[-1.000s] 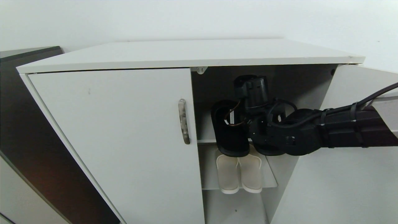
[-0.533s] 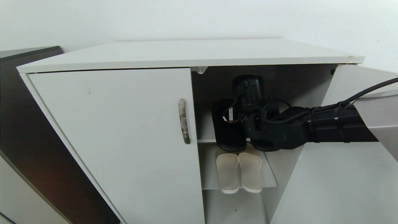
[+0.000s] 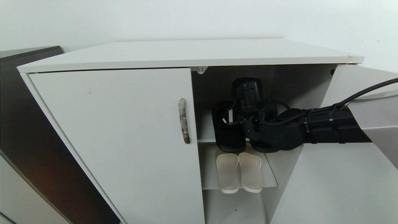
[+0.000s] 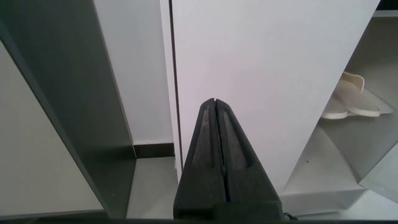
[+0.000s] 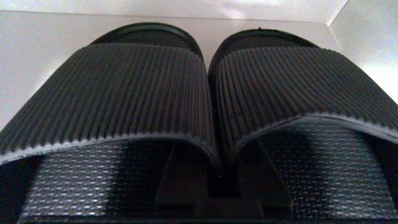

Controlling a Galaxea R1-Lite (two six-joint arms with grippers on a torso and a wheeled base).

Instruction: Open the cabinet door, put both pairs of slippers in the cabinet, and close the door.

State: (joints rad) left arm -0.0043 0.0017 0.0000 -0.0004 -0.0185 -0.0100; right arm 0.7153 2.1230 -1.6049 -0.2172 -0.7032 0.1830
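Your right end effector (image 5: 217, 183) is inside the open right half of the cabinet (image 3: 186, 53). It grasps the black slippers (image 3: 228, 130) side by side at the upper shelf (image 3: 205, 141), heels overhanging its edge. The white slippers (image 3: 238, 171) lie on the lower shelf (image 3: 270, 182). Your left end effector (image 4: 214, 112) is clenched empty, facing the closed door (image 4: 267, 81).

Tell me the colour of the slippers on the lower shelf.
The slippers are cream white; the head view shows them best.

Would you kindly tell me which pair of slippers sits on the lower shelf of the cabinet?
The cream pair, lying side by side on the lower shelf; the black pair is above them, at the upper shelf.
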